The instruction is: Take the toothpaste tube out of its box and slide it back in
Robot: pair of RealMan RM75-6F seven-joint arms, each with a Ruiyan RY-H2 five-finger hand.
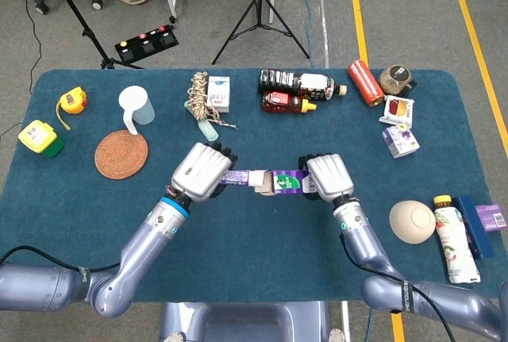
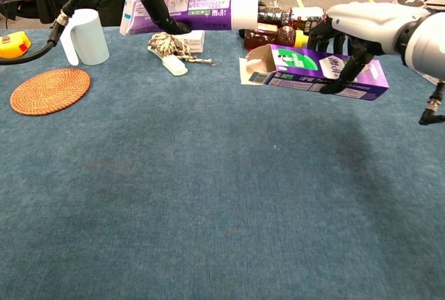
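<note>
My left hand (image 1: 205,171) grips the purple-and-white toothpaste tube (image 1: 236,176) by its tail end and holds it level above the table, white cap (image 2: 245,13) pointing right. My right hand (image 1: 327,176) grips the purple toothpaste box (image 1: 286,182) from above, its open flapped end (image 2: 254,60) facing left toward the cap. In the chest view the tube (image 2: 198,14) hangs slightly higher than the box (image 2: 316,72), with the cap just over the open mouth; my right hand (image 2: 361,25) wraps the box's far half. In the head view cap and flaps meet at mid-table.
A white cup (image 1: 133,107), woven coaster (image 1: 121,153), yellow tape measure and yellow-and-green box lie at the left. A rope bundle (image 1: 203,101), bottles (image 1: 300,90), a red can (image 1: 365,82) and small packets (image 1: 399,140) line the back and right. A beige ball (image 1: 412,221) sits near right.
</note>
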